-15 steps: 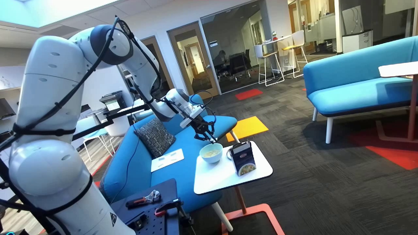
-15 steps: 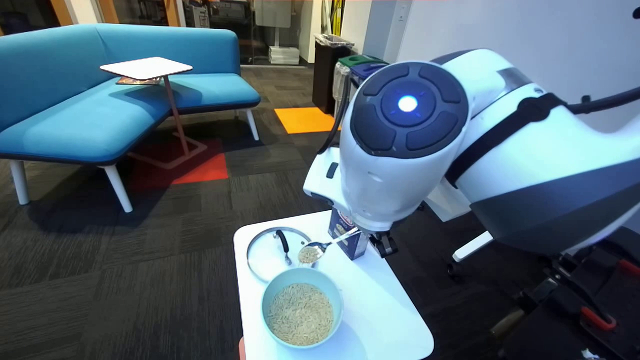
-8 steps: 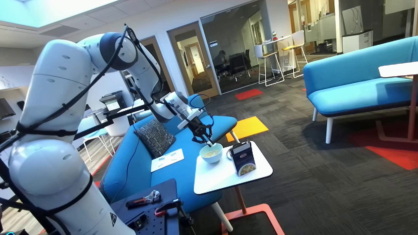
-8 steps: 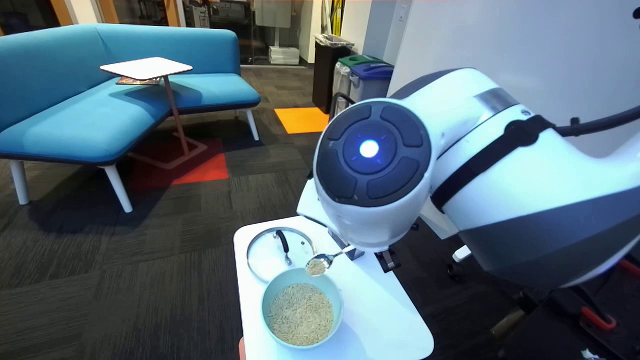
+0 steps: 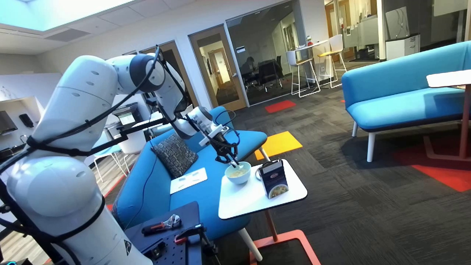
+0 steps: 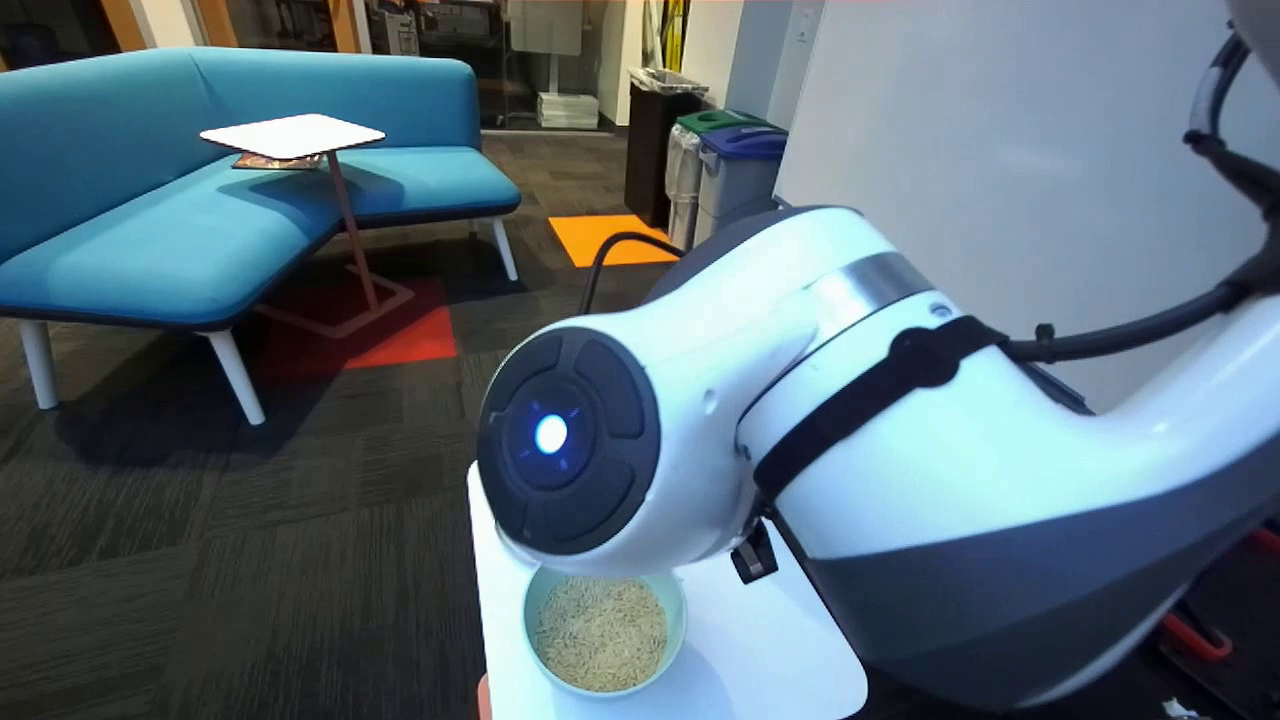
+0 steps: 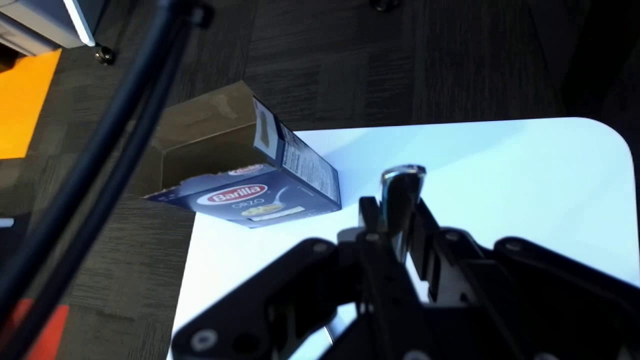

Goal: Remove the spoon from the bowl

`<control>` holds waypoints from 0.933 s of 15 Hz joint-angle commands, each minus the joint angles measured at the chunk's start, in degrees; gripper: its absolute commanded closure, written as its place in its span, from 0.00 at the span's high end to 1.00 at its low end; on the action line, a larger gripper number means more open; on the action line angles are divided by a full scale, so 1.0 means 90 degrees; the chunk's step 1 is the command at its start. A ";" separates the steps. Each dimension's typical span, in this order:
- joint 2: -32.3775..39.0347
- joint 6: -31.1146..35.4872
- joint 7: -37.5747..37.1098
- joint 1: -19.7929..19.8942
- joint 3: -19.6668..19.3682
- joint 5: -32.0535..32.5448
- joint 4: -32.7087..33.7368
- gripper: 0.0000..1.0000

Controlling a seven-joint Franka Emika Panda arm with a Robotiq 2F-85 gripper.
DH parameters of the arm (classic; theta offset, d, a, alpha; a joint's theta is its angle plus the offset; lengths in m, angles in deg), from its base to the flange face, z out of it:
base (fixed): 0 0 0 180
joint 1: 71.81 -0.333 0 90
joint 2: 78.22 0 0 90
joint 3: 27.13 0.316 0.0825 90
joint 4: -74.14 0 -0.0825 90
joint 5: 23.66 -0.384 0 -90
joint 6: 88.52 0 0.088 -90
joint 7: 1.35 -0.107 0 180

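My gripper [image 7: 397, 220] is shut on the handle of a shiny metal spoon [image 7: 401, 187], whose end stands up between the fingers in the wrist view. In an exterior view the gripper [image 5: 234, 162] is at the far rim of the bowl [image 5: 238, 179], tilted down toward its inside. The bowl is pale bluish-green outside and inside. In another exterior view the bowl [image 6: 676, 606] holds pale grains of orzo. There the robot's wrist hides the spoon and most of the gripper. I cannot tell whether the spoon's head touches the orzo.
A dark blue Barilla orzo box [image 5: 273, 178] stands open on the white table [image 5: 235, 202], right of the bowl; it also shows in the wrist view [image 7: 250, 192]. A blue sofa [image 5: 200, 154] adjoins the table. The arm mostly hides a round lid near the bowl.
The arm has come forward and down, carrying the spoon from beside the bowl to its rim. The wrist now covers the spoon, box and lid in an exterior view. The bowl has not moved.
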 commanded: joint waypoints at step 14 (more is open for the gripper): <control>0.1635 -0.3049 0.1022 -0.1474 -0.0644 0.0689 0.2981 0.04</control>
